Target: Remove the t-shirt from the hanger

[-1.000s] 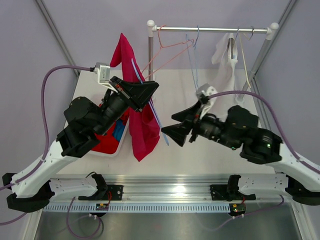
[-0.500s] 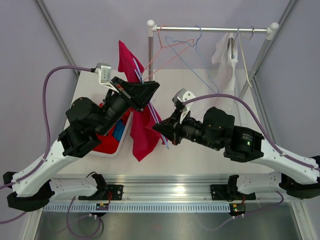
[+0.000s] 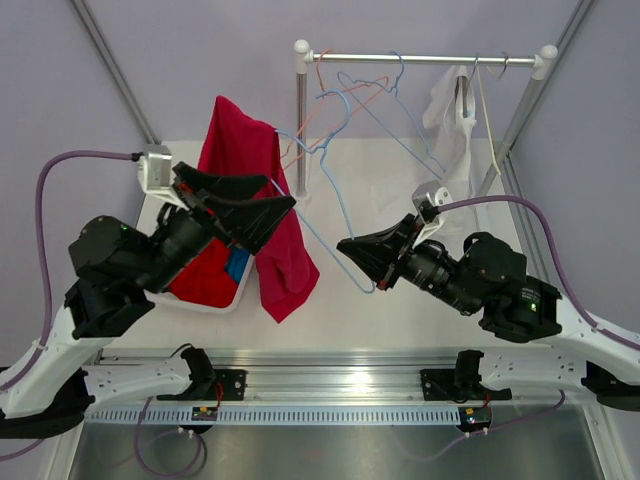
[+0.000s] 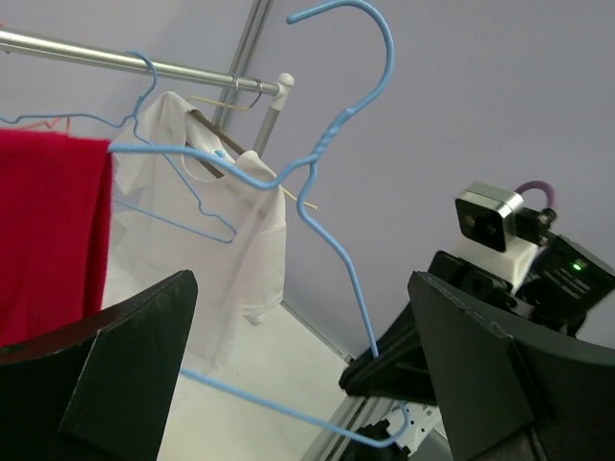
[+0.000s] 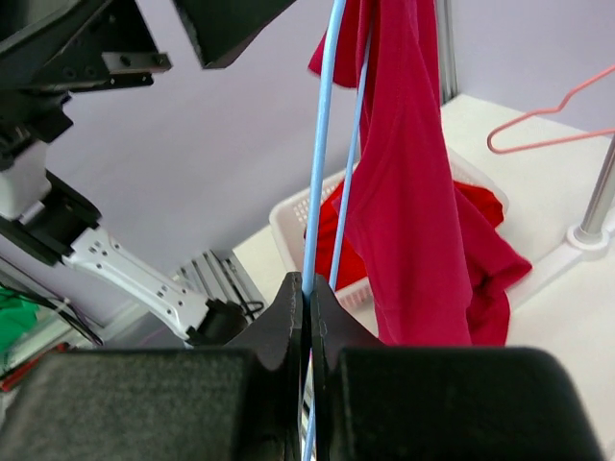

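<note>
Got the right gripper (image 5: 307, 293) clenched on the blue hanger (image 5: 322, 144), wire pinched tight between the closed fingers (image 5: 279, 322) in its wrist cam. From above, same grip on the hanger's lower corner, near the middle of the table (image 3: 330, 322), a touch toward 5 o'clock. Hanger itself off the rail (image 3: 430, 58), hook floating free and leaning up toward 12 o'clock.

Left gripper (image 4: 303, 283) released, fingers (image 4: 144, 370) spread wide with nothing pinched between them, sitting around 9 o'clock.

Red t-shirt (image 3: 240, 145) right by that gripper: bunched up high at 10 o'clock, then hanging down past the fingers toward 7 o'clock. Seeing one hanger shoulder disappear into the red cloth in the left wrist cam, so not off the hanger yet. Can't tell whether the cloth actually rests on a left finger or just hangs beside it.

Further out: white basket (image 3: 205, 303) at 8 o'clock, just beside the shirt's lower end, with more red fabric and something blue inside. Up at 12 o'clock, a pink hanger (image 5: 524, 144) on the rail, plus a white t-shirt (image 4: 231, 240) hanging at 1 o'clock.
</note>
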Action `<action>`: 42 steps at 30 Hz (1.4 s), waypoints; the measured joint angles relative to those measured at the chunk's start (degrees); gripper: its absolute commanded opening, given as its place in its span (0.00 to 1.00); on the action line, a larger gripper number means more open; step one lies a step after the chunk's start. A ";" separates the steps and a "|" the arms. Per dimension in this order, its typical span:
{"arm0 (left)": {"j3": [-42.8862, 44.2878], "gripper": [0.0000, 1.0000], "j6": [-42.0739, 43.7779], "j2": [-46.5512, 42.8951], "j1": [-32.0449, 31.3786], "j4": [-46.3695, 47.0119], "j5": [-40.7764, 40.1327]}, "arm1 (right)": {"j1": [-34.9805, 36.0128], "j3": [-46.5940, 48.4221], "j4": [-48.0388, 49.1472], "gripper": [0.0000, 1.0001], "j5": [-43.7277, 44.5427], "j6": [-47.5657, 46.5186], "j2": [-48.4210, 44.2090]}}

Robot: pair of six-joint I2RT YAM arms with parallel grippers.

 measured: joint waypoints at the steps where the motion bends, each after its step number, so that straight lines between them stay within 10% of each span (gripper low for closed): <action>1: 0.00 0.98 0.20 -1.22 0.00 -0.55 0.22 | 0.02 -0.26 0.81 0.00 0.13 0.20 -0.28; 12: -8.96 0.99 6.10 -10.54 0.00 -6.60 -14.40 | 0.02 -2.27 4.17 0.00 0.55 2.01 -2.10; 21: -8.70 0.97 10.12 7.41 0.02 -13.14 -22.29 | 0.00 -2.25 4.22 0.00 -3.19 3.48 -5.86; 22: -8.68 0.85 10.67 8.79 0.17 -13.44 -23.06 | 0.00 -2.25 4.20 0.00 -3.48 3.56 -6.16; 23: -8.55 0.40 11.41 9.73 0.37 -13.40 -23.74 | 0.00 -2.25 4.22 0.00 -3.72 3.89 -6.47; 25: -7.74 0.03 12.74 10.73 1.31 -12.90 -24.94 | 0.00 -2.29 4.24 0.00 -4.39 4.28 -7.37; 34: -1.81 0.00 14.49 6.97 17.81 -10.54 -24.20 | 0.00 -4.00 -4.42 0.00 -6.34 5.62 -17.42; 42: 28.92 0.00 16.11 16.52 23.26 -12.35 -21.86 | -0.04 -5.16 -14.86 0.00 -20.13 10.43 -24.63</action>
